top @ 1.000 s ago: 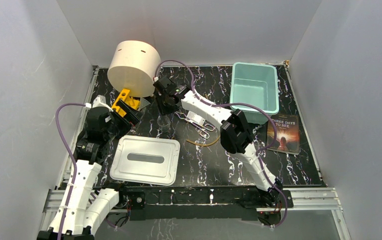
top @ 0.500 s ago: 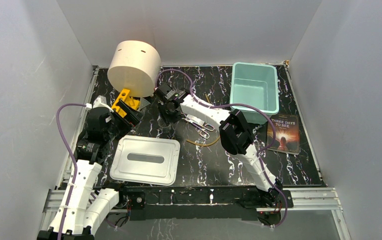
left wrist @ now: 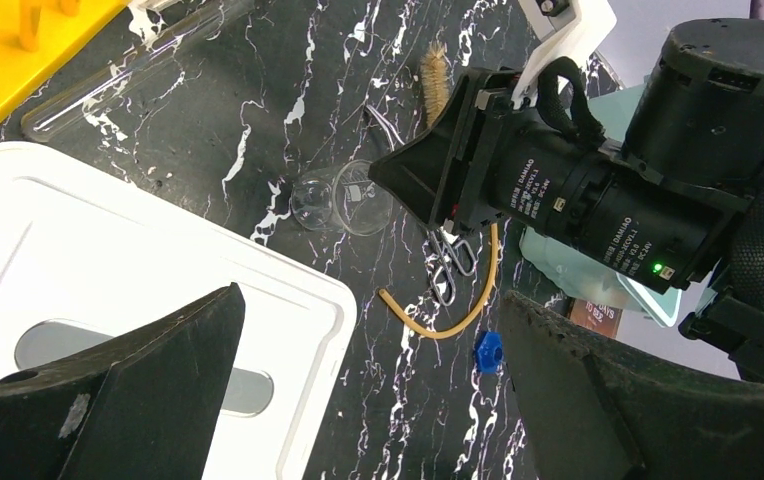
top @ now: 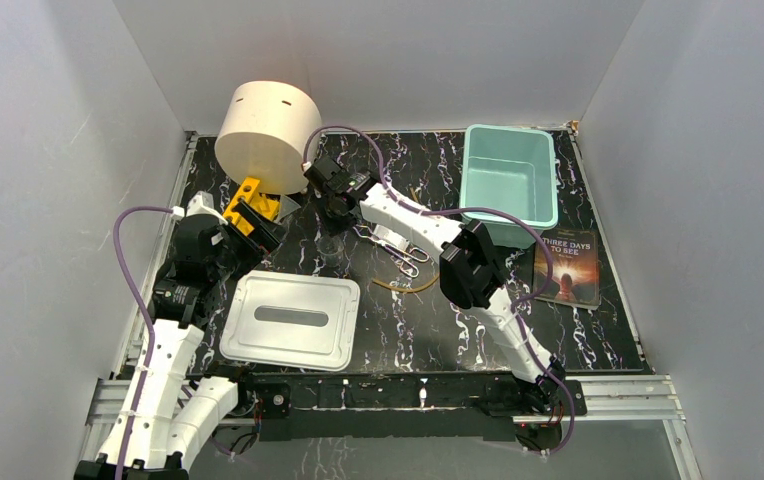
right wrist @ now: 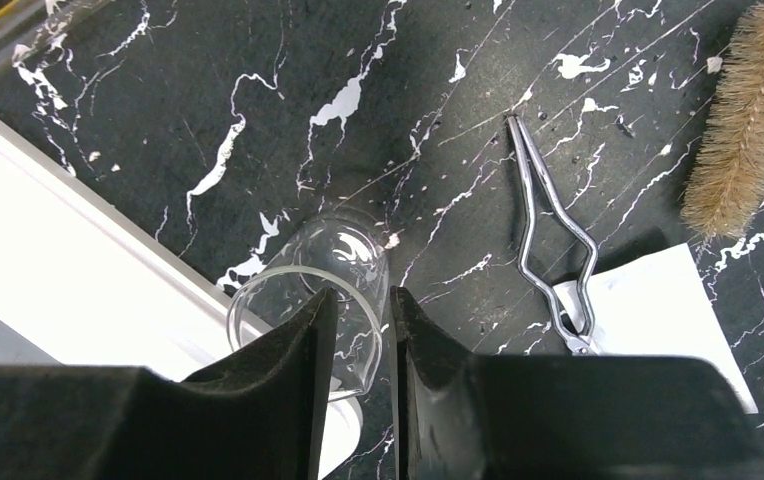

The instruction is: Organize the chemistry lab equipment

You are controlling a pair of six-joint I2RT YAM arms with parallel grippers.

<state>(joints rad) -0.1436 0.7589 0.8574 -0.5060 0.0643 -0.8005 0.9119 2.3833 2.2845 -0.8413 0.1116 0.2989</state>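
A clear beaker (right wrist: 308, 280) stands on the black marbled table beside the white lid (right wrist: 48, 260). My right gripper (right wrist: 363, 292) hangs over its rim, one finger inside and one outside. The jaws are narrow, but a gap still shows around the glass wall. From above, the right gripper (top: 330, 212) sits just behind the beaker (top: 330, 245). Metal tongs (right wrist: 548, 230) lie partly on a white packet (right wrist: 648, 320), with a brush (right wrist: 743, 120) beyond them. My left gripper (left wrist: 370, 295) is wide open and empty, above the lid's corner. A tan tube (left wrist: 458, 320) and a small blue piece (left wrist: 487, 350) lie nearby.
The yellow holed rack (top: 248, 195) leans by the big cream cylinder (top: 268, 125), with a glass tube (left wrist: 128, 70) next to it. A teal bin (top: 548, 180) stands at the back right, and a dark book (top: 568, 265) lies in front of it.
The right jaws have narrowed around the beaker's wall. The right wrist dipped toward the beaker, then shifted slightly back. The left arm has not moved.
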